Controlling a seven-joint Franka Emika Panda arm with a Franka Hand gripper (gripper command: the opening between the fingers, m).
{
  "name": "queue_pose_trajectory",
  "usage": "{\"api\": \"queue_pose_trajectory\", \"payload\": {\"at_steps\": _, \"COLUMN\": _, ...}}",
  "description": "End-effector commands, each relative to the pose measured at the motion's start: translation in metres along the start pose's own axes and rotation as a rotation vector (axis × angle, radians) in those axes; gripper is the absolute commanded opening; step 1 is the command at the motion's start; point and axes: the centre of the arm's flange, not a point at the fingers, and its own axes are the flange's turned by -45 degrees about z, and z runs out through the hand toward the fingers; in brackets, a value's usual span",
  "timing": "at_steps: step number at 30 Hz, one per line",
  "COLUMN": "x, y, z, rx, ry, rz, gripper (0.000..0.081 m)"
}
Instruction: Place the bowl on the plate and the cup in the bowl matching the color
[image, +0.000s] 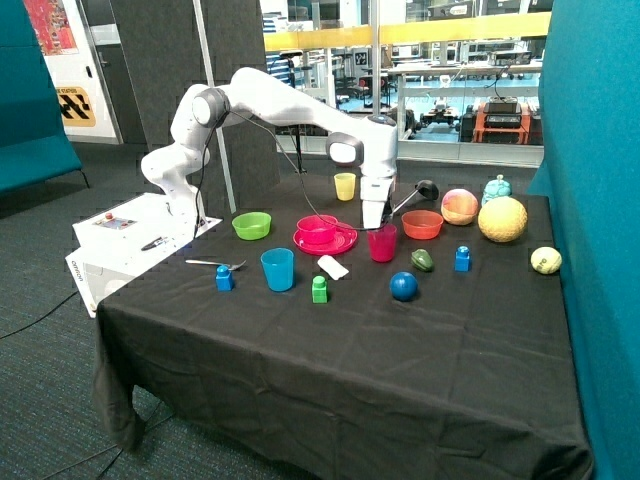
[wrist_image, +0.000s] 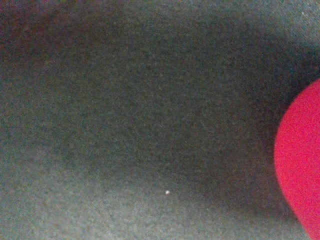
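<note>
Near edge of worktop (image: 330, 350): blue block (image: 224, 279), blue cup (image: 278, 269), green block (image: 319, 289), blue ball (image: 403, 286). Spoon (image: 215, 264) just behind the blue block.

Mid row: cup (image: 382, 243) upright on the cloth, right of the plate (image: 345, 241), not in the bowl. Bowl (image: 317, 229) already sits on the plate. Green bowl (image: 252, 225) to the left, orange bowl (image: 422, 224) to the right.

My gripper (image: 372, 219) is down low, at the cup's rim and beside the plate. Can't tell if it's apart or together. Wrist view: only dark cloth and a pink edge (wrist_image: 300, 165); can't say which item.

Far side: yellow cup (image: 344, 186).
</note>
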Motion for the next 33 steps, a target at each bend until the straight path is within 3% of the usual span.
{"api": "queue_pose_trajectory", "payload": {"at_steps": 1, "x": -0.005, "y": 0.003, "z": -0.001, "rx": -0.0033, "ry": 0.002, "rz": 0.002, "gripper": 0.0}}
{"api": "queue_pose_trajectory", "payload": {"at_steps": 16, "x": -0.012, "y": 0.017, "z": -0.002, "rx": -0.0033, "ry": 0.002, "rz": 0.015, "gripper": 0.0}}
{"api": "queue_pose_trajectory", "payload": {"at_steps": 33, "x": -0.006, "y": 0.004, "z": -0.068, "rx": -0.0033, "ry": 0.0019, "rz": -0.031, "gripper": 0.0}}
